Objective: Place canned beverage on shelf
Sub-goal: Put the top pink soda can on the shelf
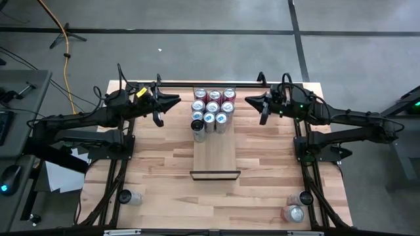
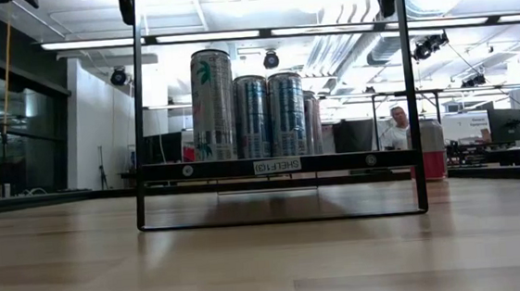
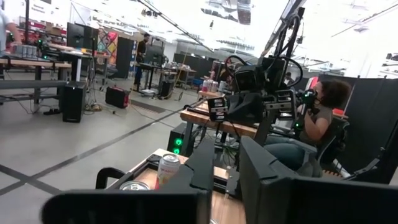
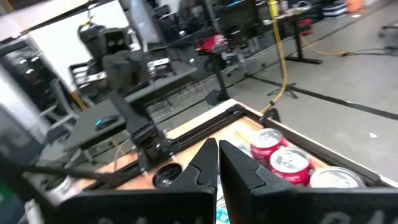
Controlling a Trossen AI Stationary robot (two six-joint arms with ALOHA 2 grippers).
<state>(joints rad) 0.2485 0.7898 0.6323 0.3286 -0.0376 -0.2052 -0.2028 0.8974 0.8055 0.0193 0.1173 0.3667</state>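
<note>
Ten cans (image 1: 212, 109) on shelf (image 1: 215, 157), between left hand (image 1: 176, 101) and right hand (image 1: 249, 100), both closed, empty.

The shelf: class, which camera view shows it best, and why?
The high view: the whole shelf shows from above, cans grouped at its far end. The low view shows only its front edge and frame. The wrist views show cans, little of the panel.

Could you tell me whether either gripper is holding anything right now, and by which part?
Nothing is held: left gripper and right gripper are shut and empty.
</note>
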